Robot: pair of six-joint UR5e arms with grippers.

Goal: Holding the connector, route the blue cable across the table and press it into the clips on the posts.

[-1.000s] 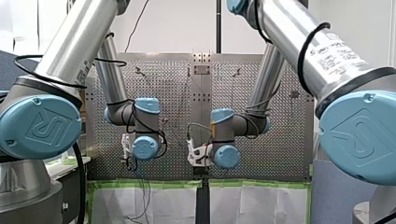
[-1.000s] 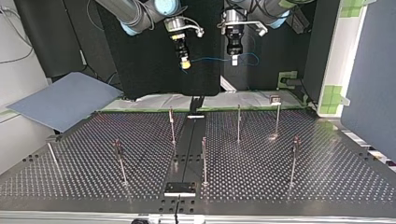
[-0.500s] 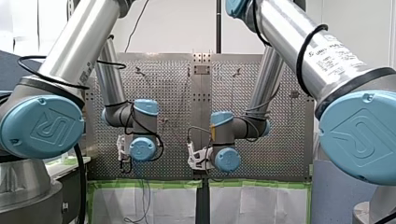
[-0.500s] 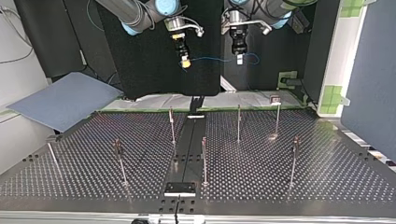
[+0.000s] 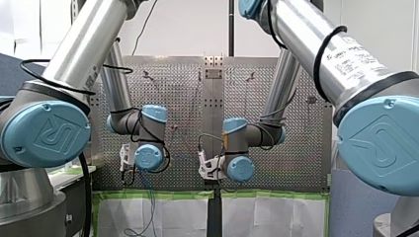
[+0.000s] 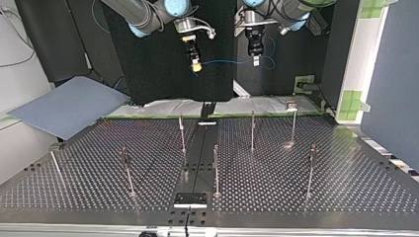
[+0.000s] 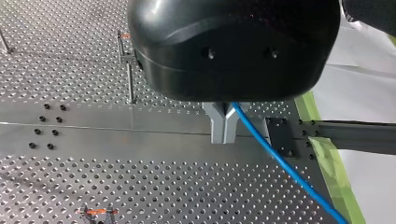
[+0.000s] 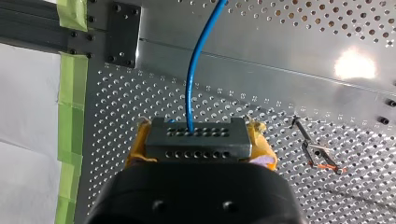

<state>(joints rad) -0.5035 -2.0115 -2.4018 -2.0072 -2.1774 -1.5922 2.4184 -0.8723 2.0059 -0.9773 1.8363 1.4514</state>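
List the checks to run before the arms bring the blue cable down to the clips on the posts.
1. Dark grey perforated connector block seated between my right gripper's yellow pads: ok.
2. My left gripper's metal fingers shut on the thin blue cable: ok.
3. Cable span between the two grippers free of snags in the top view: ok.
4. Cable pressed into a clip on any of the thin metal posts: not ok, none yet; both grippers hang high above the perforated table.
5. Trailing slack beyond my left gripper free to feed: cannot tell.
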